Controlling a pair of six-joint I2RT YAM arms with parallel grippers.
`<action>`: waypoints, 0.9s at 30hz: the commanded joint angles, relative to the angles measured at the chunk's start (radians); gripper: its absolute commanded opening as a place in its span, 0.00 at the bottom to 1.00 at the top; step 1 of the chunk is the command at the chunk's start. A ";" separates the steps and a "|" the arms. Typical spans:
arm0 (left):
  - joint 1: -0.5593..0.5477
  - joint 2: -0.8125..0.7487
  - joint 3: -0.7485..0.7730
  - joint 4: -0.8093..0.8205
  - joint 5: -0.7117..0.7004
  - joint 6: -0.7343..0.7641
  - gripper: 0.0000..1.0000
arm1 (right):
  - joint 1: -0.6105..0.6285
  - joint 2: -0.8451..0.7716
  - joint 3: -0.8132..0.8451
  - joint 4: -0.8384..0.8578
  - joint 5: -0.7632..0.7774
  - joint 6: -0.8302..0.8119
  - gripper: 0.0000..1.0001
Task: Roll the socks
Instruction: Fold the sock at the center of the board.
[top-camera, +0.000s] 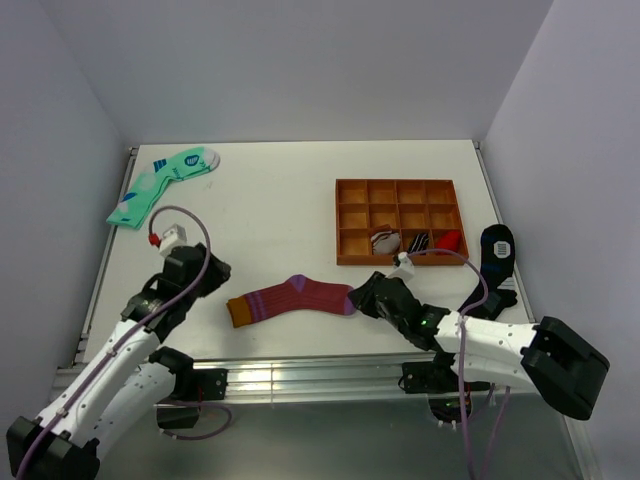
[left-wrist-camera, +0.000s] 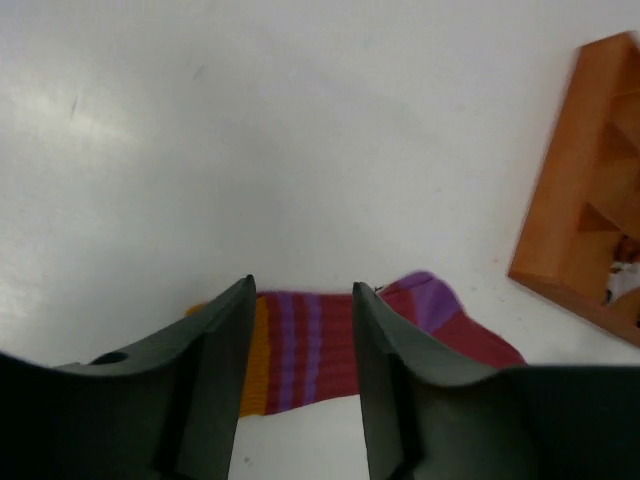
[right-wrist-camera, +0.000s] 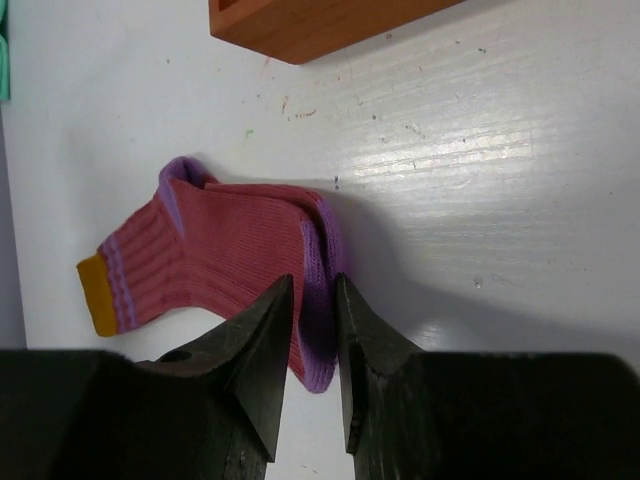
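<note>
The maroon-red striped socks (top-camera: 295, 298) lie flat near the table's front edge, orange-mustard cuff to the left, purple toe to the right. My right gripper (top-camera: 362, 299) is closing on the purple toe end (right-wrist-camera: 318, 300), which is lifted and folded slightly back over the sock. My left gripper (top-camera: 205, 270) is open and empty, just left of the cuff; in the left wrist view the cuff and striped leg (left-wrist-camera: 300, 350) show between its fingers, below them.
An orange wooden tray (top-camera: 400, 190) with several compartments stands behind the socks at the right, a few rolled socks in its front row. Mint-green socks (top-camera: 160, 185) lie at the back left. A black sock with a whitish patch lies at the right edge.
</note>
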 joint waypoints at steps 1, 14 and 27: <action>0.001 0.009 -0.129 0.082 -0.031 -0.193 0.41 | 0.011 -0.039 -0.014 -0.008 0.059 0.015 0.31; 0.001 -0.013 -0.321 0.130 -0.075 -0.251 0.28 | 0.030 -0.042 0.013 -0.022 0.076 -0.004 0.28; -0.001 0.020 -0.341 0.164 -0.051 -0.280 0.00 | 0.084 -0.071 0.099 -0.079 0.123 -0.040 0.27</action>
